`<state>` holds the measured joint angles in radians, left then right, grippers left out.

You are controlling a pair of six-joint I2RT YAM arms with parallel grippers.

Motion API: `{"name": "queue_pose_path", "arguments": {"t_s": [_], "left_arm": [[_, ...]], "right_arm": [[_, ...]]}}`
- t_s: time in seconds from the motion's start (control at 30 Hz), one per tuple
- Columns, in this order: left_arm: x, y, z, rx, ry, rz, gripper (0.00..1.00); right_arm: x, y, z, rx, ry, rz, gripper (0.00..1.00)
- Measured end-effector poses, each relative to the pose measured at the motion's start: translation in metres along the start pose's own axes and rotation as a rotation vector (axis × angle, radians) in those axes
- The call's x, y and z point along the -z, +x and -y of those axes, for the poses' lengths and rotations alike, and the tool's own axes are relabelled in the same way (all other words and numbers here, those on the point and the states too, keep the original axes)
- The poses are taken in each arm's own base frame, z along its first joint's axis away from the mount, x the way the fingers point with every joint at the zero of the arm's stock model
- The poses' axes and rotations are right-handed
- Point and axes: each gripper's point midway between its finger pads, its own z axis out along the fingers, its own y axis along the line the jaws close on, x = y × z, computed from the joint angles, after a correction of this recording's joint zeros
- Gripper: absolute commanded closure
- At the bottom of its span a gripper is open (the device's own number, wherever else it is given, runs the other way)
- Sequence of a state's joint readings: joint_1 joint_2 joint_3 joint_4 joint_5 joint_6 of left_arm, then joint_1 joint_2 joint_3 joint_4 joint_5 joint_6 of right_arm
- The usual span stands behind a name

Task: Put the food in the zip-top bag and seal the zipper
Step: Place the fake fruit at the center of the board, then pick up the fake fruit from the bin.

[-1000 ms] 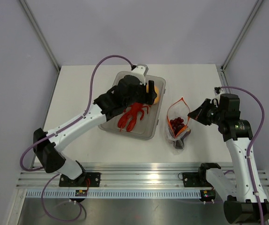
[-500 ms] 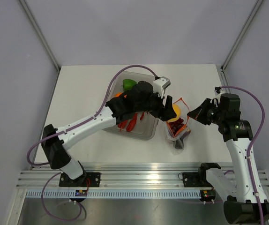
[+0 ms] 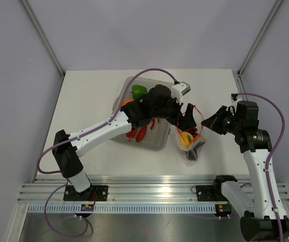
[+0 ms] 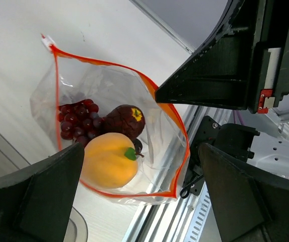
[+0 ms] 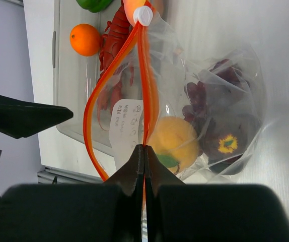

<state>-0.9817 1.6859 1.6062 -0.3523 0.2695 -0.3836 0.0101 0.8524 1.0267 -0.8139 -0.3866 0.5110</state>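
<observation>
Jaws spread wide on left gripper (image 3: 188, 121), empty over the mouth of bag (image 4: 109, 85), between tray (image 3: 157, 142) and right edge of table (image 3: 84, 101). Half a second ago, gripping yellow fruit (image 4: 109, 160) just above that mouth; a second ago, holding it over the tray. Now dropped inside, resting against grapes (image 4: 76, 121) and plum (image 4: 124, 120). Jaws pinched tight on right gripper (image 5: 144, 151), clamping zipper (image 5: 143, 75) on one side of the mouth, unmoved through the drop, keeping the bag open. Three pieces bagged, by this reckoning. Yet to go: lobster (image 3: 139, 133), orange (image 5: 85, 39), pepper (image 3: 139, 91) and an orange-pink piece (image 5: 129, 7) partly behind the zipper in the right wrist view, all in the tray at mid-table. Probably back to the tray next for the left arm; sealing a long way off.
</observation>
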Motion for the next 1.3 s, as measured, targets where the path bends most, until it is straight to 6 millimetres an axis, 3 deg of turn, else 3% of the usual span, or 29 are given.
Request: {"name": "queue_pose_path", "arguments": {"t_s": [0.03, 0.1, 0.13, 0.2, 0.23, 0.3, 0.4, 0.5, 0.6, 0.87, 1.1, 1.3], "left_arm": [[0.002, -0.003, -0.002, -0.009, -0.011, 0.009, 0.08], [0.007, -0.008, -0.007, -0.018, -0.033, 0.024, 0.35], [0.011, -0.013, -0.011, -0.015, -0.048, 0.037, 0.57], [0.019, -0.025, -0.028, -0.007, -0.094, 0.073, 0.64], [0.023, -0.032, -0.043, 0.0, -0.132, 0.093, 0.64], [0.03, -0.044, -0.079, 0.027, -0.222, 0.122, 0.52], [0.03, -0.054, -0.131, 0.073, -0.351, 0.146, 0.29], [0.02, -0.046, -0.183, 0.131, -0.463, 0.124, 0.23], [-0.003, -0.032, -0.22, 0.185, -0.524, 0.065, 0.2], [-0.06, -0.006, -0.274, 0.281, -0.584, -0.034, 0.07], [-0.068, 0.02, -0.3, 0.342, -0.658, -0.089, 0.06], [-0.075, 0.035, -0.317, 0.363, -0.68, -0.112, 0.14]], "right_arm": [[0.0, 0.0, 0.0, 0.0, 0.0, 0.0, 1.0], [0.0, 0.0, 0.0, 0.0, 0.0, 0.0, 1.0], [0.0, 0.0, 0.0, 0.0, 0.0, 0.0, 1.0], [0.0, 0.0, 0.0, 0.0, 0.0, 0.0, 1.0], [0.0, 0.0, 0.0, 0.0, 0.001, 0.0, 1.0], [0.0, 0.0, 0.0, 0.0, 0.0, 0.0, 1.0], [0.0, 0.0, 0.0, 0.001, 0.001, -0.001, 1.0], [0.0, 0.0, 0.0, 0.001, 0.001, -0.001, 1.0], [-0.001, 0.0, 0.001, 0.0, 0.003, -0.004, 1.0], [-0.003, 0.0, 0.002, -0.003, 0.006, -0.009, 1.0], [-0.003, 0.0, 0.002, -0.003, 0.007, -0.009, 1.0], [-0.003, 0.0, 0.002, -0.003, 0.006, -0.009, 1.0]]}}
